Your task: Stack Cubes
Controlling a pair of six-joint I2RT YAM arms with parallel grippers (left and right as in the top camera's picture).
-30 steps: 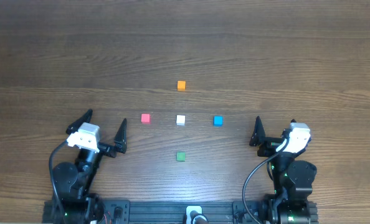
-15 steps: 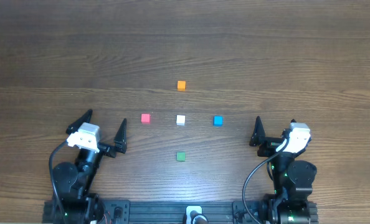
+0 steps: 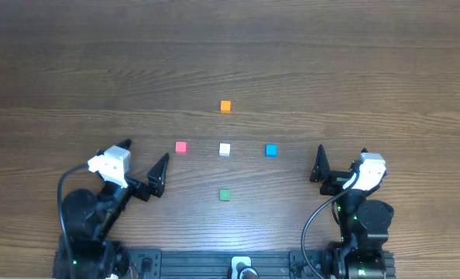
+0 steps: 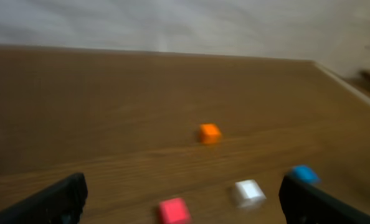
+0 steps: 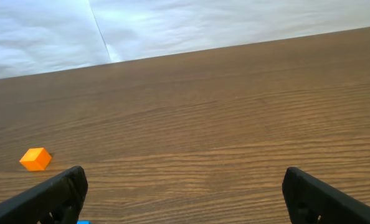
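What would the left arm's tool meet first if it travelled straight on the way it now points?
Hard to be sure; the pink cube lies nearest and almost centred ahead of the open left tool. The white cube sits off to one side. The tool is held high, so it might pass over them.

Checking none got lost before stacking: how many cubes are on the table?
5: orange cube farthest back; pink cube, white cube and blue cube in a middle row, left to right; green cube nearest the front. None seems hidden.
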